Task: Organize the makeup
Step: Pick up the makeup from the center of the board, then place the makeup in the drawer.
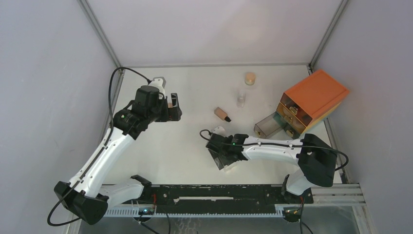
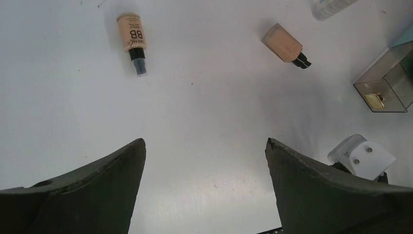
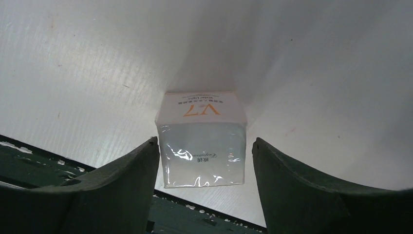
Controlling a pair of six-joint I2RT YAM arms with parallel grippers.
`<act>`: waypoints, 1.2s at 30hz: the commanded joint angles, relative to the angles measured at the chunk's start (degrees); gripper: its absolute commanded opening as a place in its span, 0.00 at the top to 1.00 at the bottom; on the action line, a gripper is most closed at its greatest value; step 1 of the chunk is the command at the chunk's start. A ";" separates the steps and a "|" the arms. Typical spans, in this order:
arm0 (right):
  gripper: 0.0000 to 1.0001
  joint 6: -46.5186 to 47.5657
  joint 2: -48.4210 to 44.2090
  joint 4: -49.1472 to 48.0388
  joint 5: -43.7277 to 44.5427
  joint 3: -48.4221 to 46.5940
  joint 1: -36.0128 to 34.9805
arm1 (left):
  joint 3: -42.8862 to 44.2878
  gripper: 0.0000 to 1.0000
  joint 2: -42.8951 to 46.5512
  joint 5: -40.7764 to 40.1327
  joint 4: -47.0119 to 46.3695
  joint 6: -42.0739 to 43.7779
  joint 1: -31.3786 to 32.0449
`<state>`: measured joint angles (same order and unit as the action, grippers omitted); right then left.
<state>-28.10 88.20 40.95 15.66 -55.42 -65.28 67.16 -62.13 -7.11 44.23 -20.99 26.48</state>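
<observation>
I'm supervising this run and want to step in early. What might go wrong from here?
The clear V7 pack lies between the open fingers of the right gripper, close to the near edge of the table; a skewed close might push it off. The BB bottle lies on its side and might roll if bumped.

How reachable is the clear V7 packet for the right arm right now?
Probably well within reach: the right arm's fingers stand open on either side of the V7 packet, which lies on the table with nothing covering it.
</observation>
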 commanded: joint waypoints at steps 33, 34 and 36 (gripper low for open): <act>0.57 -11.96 -15.78 2.35 8.14 -6.76 50.59 | 2.54 0.05 -1.59 -0.23 -2.04 0.78 -0.72; 0.57 -13.55 -15.78 1.58 8.08 -6.28 50.66 | 2.44 0.05 -1.60 -0.37 -2.04 0.78 -0.79; 0.56 -16.28 -15.30 0.22 7.85 -5.17 50.92 | 2.29 0.05 -1.60 -0.39 -2.04 0.63 -0.82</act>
<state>-34.89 73.65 45.10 23.24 -60.77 -14.74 67.18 -64.25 -6.94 43.03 -20.95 26.15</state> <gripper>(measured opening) 0.631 0.954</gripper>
